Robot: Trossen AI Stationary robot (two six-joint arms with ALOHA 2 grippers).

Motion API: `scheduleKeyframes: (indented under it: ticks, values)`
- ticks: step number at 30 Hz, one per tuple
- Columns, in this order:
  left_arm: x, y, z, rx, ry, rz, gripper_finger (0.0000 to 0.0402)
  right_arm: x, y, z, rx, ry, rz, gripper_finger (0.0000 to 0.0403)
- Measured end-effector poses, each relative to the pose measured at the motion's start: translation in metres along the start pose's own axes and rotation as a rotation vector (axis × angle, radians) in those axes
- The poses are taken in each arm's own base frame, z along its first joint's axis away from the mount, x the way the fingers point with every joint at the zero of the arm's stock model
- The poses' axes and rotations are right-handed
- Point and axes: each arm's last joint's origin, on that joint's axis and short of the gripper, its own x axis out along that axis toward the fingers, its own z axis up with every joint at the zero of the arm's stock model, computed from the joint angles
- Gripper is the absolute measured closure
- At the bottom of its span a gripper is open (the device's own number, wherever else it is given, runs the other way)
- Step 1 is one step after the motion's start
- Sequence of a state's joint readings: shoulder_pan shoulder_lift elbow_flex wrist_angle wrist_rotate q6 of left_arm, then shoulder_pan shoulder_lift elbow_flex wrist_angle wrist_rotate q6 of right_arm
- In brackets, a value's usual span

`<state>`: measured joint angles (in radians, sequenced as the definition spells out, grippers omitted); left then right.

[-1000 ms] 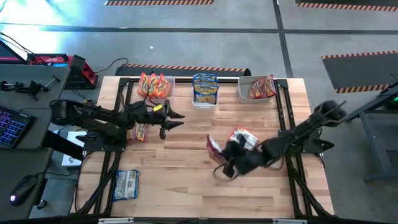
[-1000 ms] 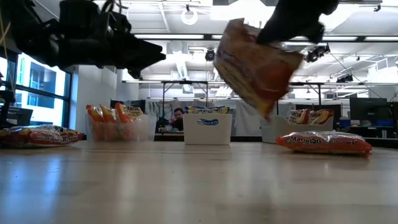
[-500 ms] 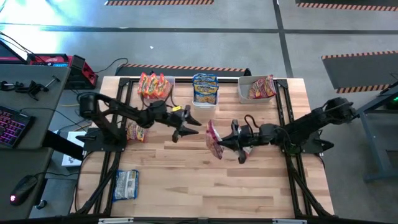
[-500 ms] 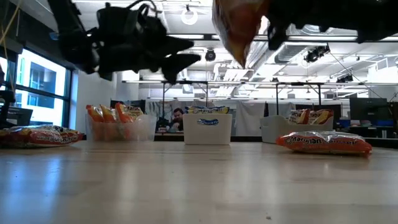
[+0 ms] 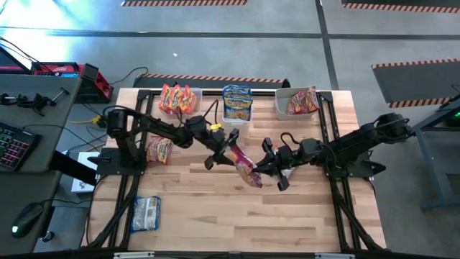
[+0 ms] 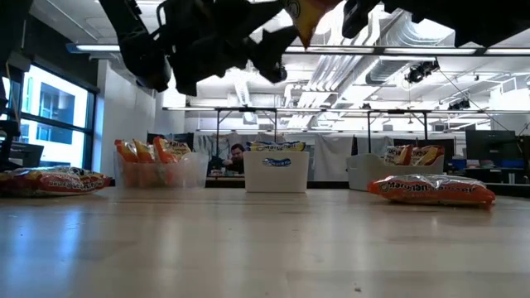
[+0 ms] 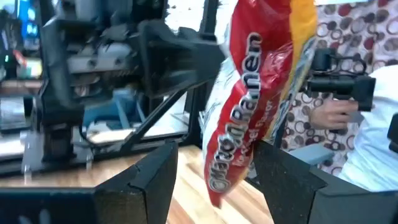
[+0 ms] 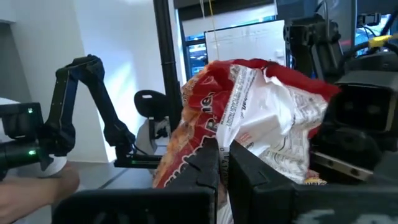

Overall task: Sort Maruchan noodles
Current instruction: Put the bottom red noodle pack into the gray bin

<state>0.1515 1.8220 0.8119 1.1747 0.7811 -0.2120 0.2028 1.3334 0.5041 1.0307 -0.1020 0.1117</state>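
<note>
While aloft, red packet (image 5: pixel 246 171) (table (image 5: pixel 215 216) bare below)

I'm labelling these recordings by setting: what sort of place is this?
Probably a robotics lab or workshop: a wooden table on a bare concrete floor with striped hazard tape, a desk with a lit keyboard alongside, and exposed ceiling ducts over more workbenches behind.

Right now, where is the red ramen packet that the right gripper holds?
High view: the red packet hangs above the table's middle, pinched by the right gripper, the open left gripper beside it.
</note>
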Motion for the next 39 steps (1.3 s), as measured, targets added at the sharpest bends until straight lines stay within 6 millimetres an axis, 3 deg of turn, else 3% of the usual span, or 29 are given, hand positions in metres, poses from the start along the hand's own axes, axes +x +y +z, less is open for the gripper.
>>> scheduleKeyframes:
  ticks: [8,17,20,25,32,39]
  values:
    - [0.004,-0.005,0.000,0.045,-0.006,-0.028,0.0229,0.000,0.000,-0.001,0.002,0.012,-0.006,0.0403]
    - [-0.008,0.006,0.002,-0.006,0.014,-0.070,0.0360,-0.002,-0.004,-0.019,0.110,0.186,-0.133,0.0396]
    - [-0.016,0.012,0.003,-0.046,0.022,-0.073,0.0393,-0.006,-0.007,-0.028,0.169,0.285,-0.198,0.0369]
    - [-0.027,0.024,0.001,-0.101,0.057,-0.038,0.0394,-0.025,-0.008,-0.030,0.284,0.459,-0.381,0.0293]
    - [-0.043,0.038,-0.013,-0.195,0.160,0.060,0.0398,-0.054,-0.005,0.000,0.391,0.564,-0.557,0.0180]
    - [-0.047,0.045,-0.026,-0.259,0.286,0.210,0.0400,-0.042,-0.012,0.064,0.278,0.659,-0.640,0.0135]
